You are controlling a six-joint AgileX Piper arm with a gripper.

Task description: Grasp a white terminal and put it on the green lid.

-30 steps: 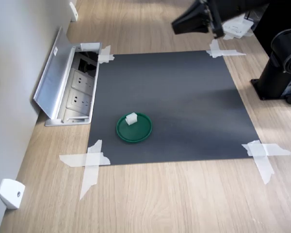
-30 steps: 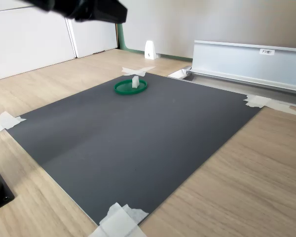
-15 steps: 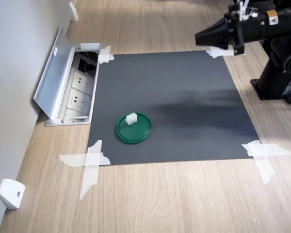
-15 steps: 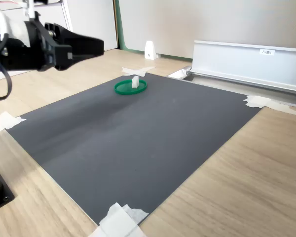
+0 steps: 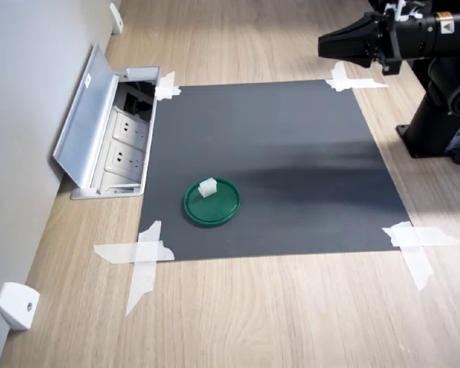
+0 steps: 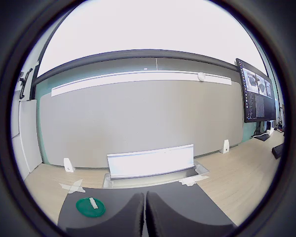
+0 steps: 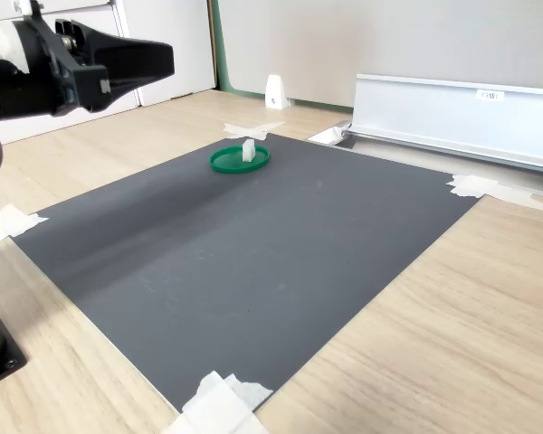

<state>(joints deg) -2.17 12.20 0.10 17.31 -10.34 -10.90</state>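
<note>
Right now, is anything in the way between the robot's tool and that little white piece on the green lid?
Nothing visible: only bare dark mat separates the tool from the white terminal, already on the green lid.

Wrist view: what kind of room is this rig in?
Probably an office or lab desk. A wood-look desktop with a flip-up socket box, a grey partition panel behind it, and a monitor further along. A taped dark mat marks the work area.

**Little legible print**

A small white label point(image 7: 490, 93) sits on the open aluminium cover point(image 7: 452, 117) in the second exterior view; its characters are too small to read. A yellow sticker point(image 5: 445, 25) on the arm point(image 5: 422, 38) is likewise unreadable.
</note>
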